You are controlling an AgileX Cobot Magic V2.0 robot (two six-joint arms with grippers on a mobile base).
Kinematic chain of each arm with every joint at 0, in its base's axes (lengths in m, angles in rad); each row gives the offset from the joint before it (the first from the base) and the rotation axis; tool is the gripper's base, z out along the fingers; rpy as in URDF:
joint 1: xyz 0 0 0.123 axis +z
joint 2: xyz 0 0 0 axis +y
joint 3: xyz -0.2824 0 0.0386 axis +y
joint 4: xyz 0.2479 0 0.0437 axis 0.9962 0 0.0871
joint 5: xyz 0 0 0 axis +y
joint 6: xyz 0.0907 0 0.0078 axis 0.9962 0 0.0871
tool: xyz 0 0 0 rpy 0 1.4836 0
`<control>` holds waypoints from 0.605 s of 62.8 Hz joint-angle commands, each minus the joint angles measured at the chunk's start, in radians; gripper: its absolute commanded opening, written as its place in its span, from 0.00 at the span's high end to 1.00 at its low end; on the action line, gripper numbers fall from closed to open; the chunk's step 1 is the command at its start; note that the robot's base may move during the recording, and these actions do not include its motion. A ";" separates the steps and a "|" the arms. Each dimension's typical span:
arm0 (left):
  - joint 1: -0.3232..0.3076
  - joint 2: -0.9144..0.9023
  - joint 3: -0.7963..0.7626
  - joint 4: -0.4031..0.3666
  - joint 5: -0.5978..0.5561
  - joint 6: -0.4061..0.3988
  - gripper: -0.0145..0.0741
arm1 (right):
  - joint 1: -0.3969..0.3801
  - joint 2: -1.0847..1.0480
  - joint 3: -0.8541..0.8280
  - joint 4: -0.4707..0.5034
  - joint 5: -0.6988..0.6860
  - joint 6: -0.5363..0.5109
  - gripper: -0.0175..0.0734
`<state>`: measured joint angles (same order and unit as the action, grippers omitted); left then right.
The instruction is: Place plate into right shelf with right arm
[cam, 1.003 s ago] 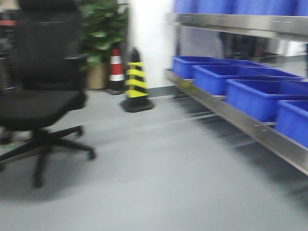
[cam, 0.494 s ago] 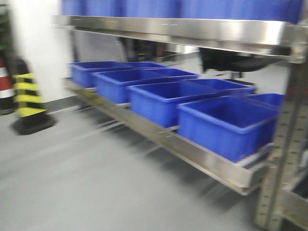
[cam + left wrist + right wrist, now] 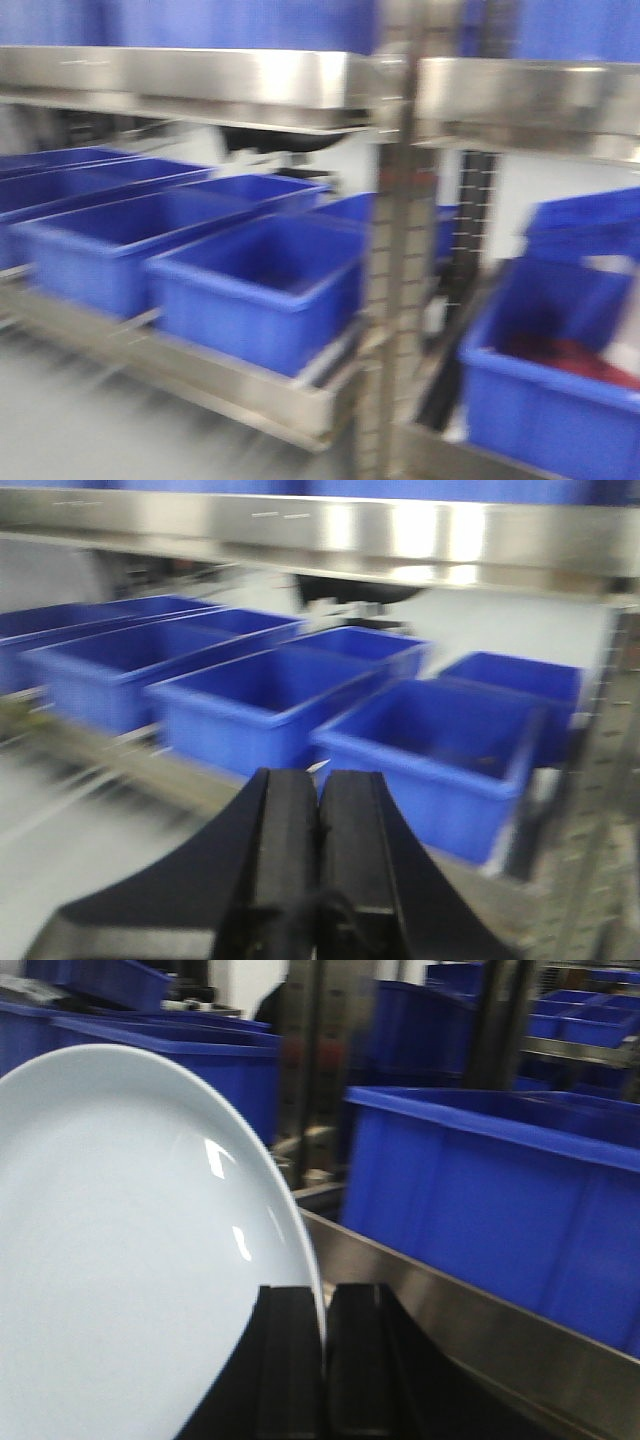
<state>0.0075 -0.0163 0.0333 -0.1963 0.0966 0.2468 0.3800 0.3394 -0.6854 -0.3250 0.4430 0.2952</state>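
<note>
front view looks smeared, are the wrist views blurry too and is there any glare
Front view: heavy motion blur across everything, blue plastic bins and perforated steel upright smeared sideways. Left wrist view: bins soft, bright glare patches on the stainless shelf edge. Right wrist view: glossy white round plate fairly sharp with small highlights, background bins soft.

This looks like a warehouse or stockroom. Stainless-steel racking [image 3: 200, 80] runs across the front view, with its upper shelf along the top of the frame and a perforated upright post [image 3: 395, 300] right of centre. Rows of identical open blue plastic bins [image 3: 255, 290] sit on the lower level at left, above a plain grey floor [image 3: 60, 430] in the lower left corner.
</note>
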 commanded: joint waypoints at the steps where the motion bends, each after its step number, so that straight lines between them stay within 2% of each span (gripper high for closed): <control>1: 0.002 -0.011 0.008 -0.004 -0.079 -0.002 0.89 | -0.003 0.015 -0.030 -0.020 -0.087 -0.004 0.75; 38: 0.002 -0.011 0.008 -0.004 -0.079 -0.002 0.89 | -0.003 0.015 -0.030 -0.020 -0.087 -0.004 0.75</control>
<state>0.0075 -0.0163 0.0333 -0.1963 0.0966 0.2468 0.3800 0.3394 -0.6854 -0.3250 0.4430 0.2952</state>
